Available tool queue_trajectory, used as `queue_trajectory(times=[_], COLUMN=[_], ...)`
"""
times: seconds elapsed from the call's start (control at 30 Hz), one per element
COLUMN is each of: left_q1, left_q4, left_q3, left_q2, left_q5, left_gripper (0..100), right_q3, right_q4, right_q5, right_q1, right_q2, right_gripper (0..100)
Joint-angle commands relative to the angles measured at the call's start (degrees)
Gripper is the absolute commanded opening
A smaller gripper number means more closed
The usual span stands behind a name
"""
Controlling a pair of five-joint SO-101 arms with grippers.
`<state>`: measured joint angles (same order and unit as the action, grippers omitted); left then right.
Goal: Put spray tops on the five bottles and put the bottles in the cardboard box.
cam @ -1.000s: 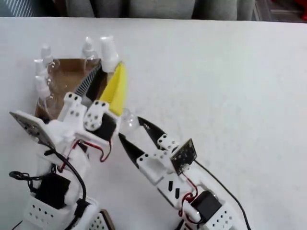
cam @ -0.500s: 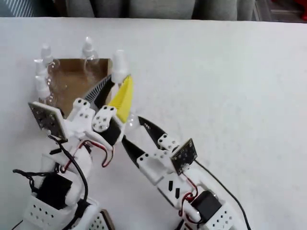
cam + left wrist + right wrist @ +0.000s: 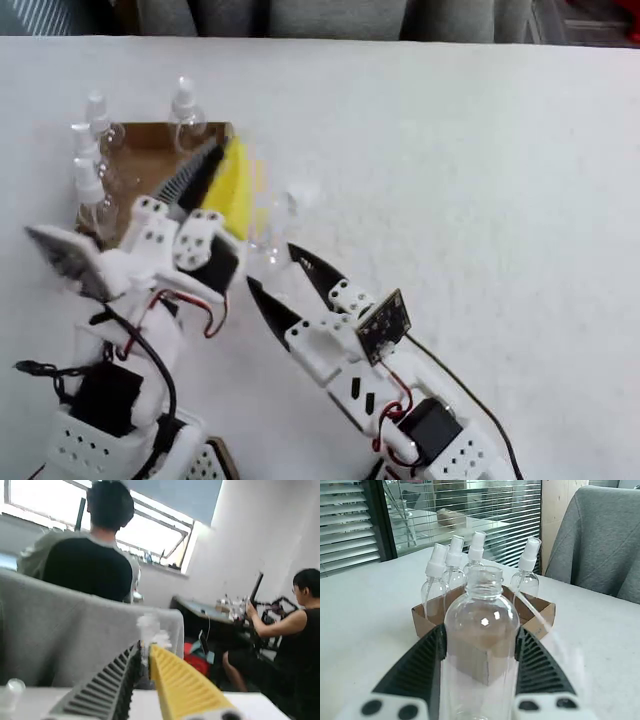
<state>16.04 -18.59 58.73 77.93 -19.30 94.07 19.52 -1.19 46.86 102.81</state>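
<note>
Right gripper [image 3: 480, 635]: jaws clamped on uncapped bottle [image 3: 481, 607].
Left gripper [image 3: 146, 650]: jaws not holding spray top [image 3: 149, 627].
Care, I'd say: pick it up, centre it over the bottle, lower straight.

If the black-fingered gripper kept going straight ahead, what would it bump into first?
The right gripper holds the uncapped clear bottle; straight on, it would probably meet the cardboard box next, though depth is unclear.
</note>
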Motion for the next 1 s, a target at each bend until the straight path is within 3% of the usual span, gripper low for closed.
queue_trajectory(times=[0.0, 0.1, 0.43, 0.6, 0.97], left_q1=[-2.15, -2.15, -1.71, -2.15, -0.84], left_q4=[5.8, 1.58, -16.09, -16.26, -14.07], left_q3=[-4.22, -4.22, -4.22, -4.57, -12.57], left_q2=[0.31, 0.4, -1.54, -13.14, -42.51], left_q5=[0.26, 0.26, 0.26, -0.18, 0.09], left_gripper=[2, 2, 2, 2, 2], right_q3=[-0.62, -0.62, -3.6, -3.08, -1.32], right_q4=[-1.27, -1.1, 7.25, 7.43, 14.02], right_q5=[-0.18, -0.18, -0.62, -0.62, -0.62], right_q1=[-0.4, -2.42, -20.26, -30.46, -36.53], right_q2=[0.4, 0.4, 0.4, 0.22, 0.22], right_gripper=[1.7, 1.6, 1.6, 1.6, 1.6])
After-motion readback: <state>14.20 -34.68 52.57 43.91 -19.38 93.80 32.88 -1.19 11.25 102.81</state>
